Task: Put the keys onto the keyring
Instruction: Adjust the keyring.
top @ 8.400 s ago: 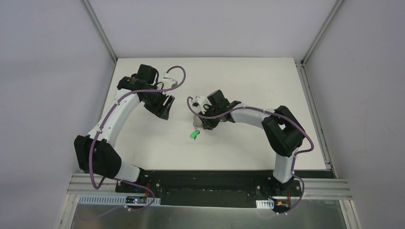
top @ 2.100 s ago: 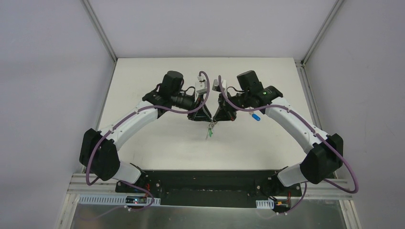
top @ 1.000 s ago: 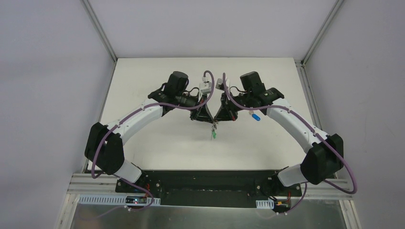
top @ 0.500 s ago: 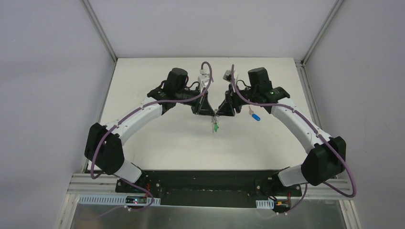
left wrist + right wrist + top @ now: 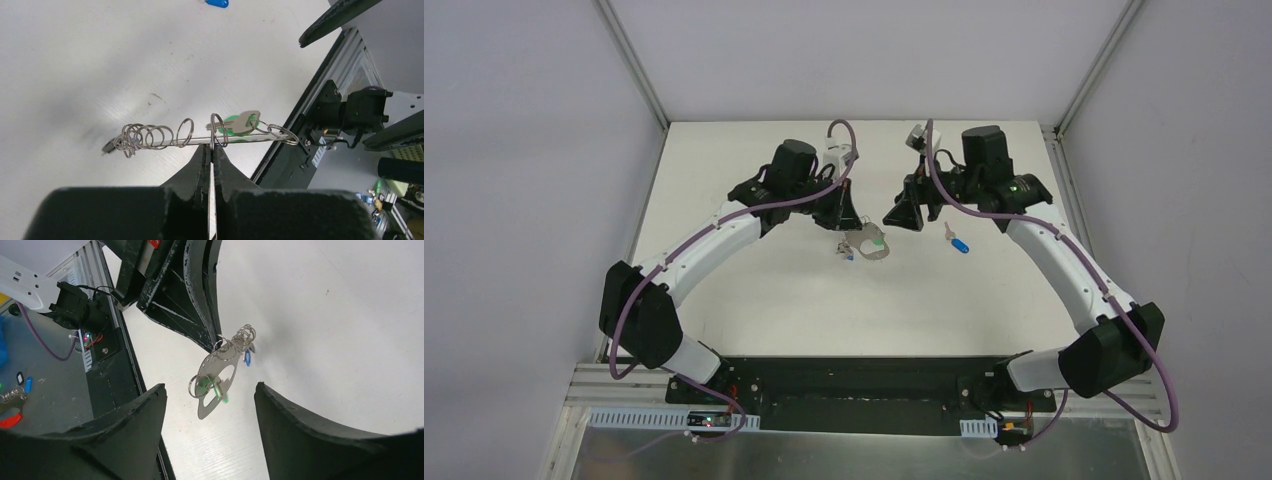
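One done: green key (image 5: 235,123) on ring (image 5: 170,142) pinched by my left tool (image 5: 211,148); open right tool (image 5: 207,391) must next fetch blue key (image 5: 961,245).

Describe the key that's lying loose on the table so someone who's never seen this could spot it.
On the white table, look just right of the right gripper. The blue key lies flat there alone: tiny, silver blade, blue head, unlike the green key hanging on the keyring the left gripper holds.
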